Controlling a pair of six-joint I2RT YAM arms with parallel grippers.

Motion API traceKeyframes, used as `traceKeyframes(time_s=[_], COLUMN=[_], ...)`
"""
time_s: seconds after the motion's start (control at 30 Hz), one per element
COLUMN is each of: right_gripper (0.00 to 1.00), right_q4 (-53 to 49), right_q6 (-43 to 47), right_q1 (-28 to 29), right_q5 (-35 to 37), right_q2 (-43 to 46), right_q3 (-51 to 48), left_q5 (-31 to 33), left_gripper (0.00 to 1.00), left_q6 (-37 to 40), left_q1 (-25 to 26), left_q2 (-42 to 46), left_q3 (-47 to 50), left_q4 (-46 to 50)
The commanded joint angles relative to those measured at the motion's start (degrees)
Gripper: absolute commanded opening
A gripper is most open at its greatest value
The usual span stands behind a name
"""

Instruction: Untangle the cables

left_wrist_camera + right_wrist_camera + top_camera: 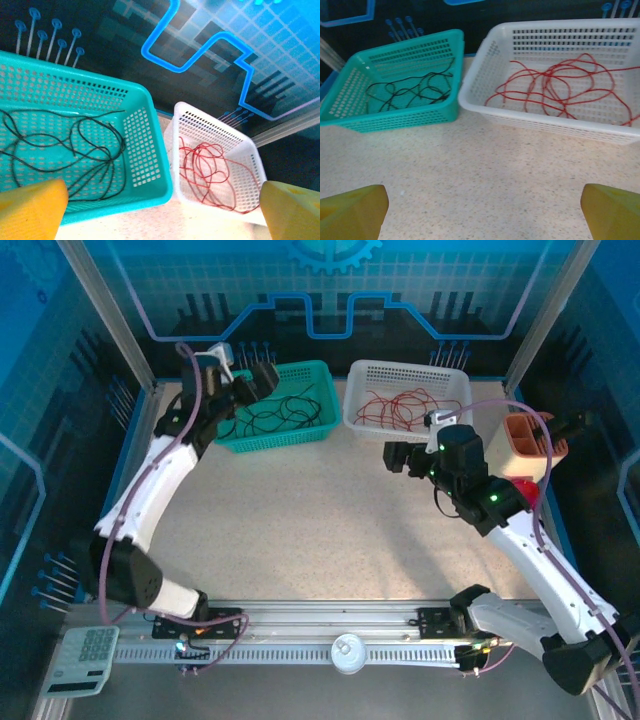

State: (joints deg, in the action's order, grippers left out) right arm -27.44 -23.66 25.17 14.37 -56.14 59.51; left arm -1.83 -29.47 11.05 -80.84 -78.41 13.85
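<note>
Yellow fingertips [355, 210] spread wide on both arms, nothing pinched.

We see the left gripper [255, 383] hovering over the teal basket [300, 366] at the table's [330, 530] far edge, toward the left corner, jaws apart and empty. The right gripper [395, 455] hangs over bare table near the white basket [410, 365], which sits just beside the teal one, and is equally open. Black cables [107, 165] lie in loose overlapping loops on the teal floor, and red cables [555, 85] curl in the white one. We judge them light, limp and springy, apt to slip through the pads and drag neighbours along. We would therefore pinch one strand at a free end or an outlying loop, away from the crossings.
</note>
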Motion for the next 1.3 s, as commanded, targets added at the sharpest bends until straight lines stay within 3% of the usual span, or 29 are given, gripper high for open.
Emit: traceKeyframes(time_s=[0.0,0.17,0.3,0.5,0.67,1.0,1.13,1.27], right_gripper=[1.0,1.0,1.0,1.0,1.0,1.0,1.0,1.0], right_q4=[1.5,5.1,15.3,28.1,41.7,66.2,74.2,90.1], right_q6=[0.3,0.0,3.7,13.5,20.2,24.7,26.1,27.3], right_q1=[-3.6,-8.1,-9.7,-9.7,-10.1,-12.9,-13.3,-14.5], right_q5=[1.0,6.1,11.1,13.8,17.2,13.6,10.3,5.9], right_q2=[1.8,0.6,-0.6,-5.3,-11.1,-21.0,-22.6,-29.1], right_q3=[-3.5,-7.3,-14.5,-20.0,-26.5,-36.6,-38.5,-43.5], left_q5=[3.2,9.9,14.8,19.0,23.1,22.8,21.0,16.6], left_gripper=[0.99,0.99,0.99,0.99,0.99,0.99,0.99,0.99], left_q6=[8.4,13.1,17.2,20.8,19.4,22.2,25.2,27.5], left_q1=[0.1,0.1,-0.1,-3.5,-7.9,-9.4,-9.3,-9.3], left_q2=[5.9,14.4,18.3,19.1,17.6,9.6,5.3,0.3], left_q3=[8.1,21.8,31.6,42.5,48.7,56.9,59.2,61.3], left_q4=[-2.2,-9.6,-18.2,-29.7,-35.6,-50.3,-58.8,-68.6])
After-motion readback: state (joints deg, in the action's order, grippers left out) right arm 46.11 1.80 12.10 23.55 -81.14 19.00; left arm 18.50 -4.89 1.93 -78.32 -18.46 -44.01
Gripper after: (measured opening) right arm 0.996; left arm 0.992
